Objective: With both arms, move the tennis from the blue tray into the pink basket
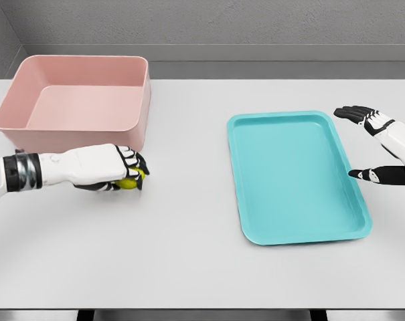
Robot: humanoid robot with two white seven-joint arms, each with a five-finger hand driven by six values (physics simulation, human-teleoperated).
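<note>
Ball [130, 182] sits in the left hand [115, 167] at the left of the frame, fingers curled around it, low over the table [189, 254] just in front of the basket [75, 100]. The tray [296, 177] at right of centre lies bare, and the right hand [376, 144] hangs by its right edge at the frame's right, fingers spread, holding nothing. By my read the pick-up is done and what's left is lifting the ball over the near wall and dropping it in.
</note>
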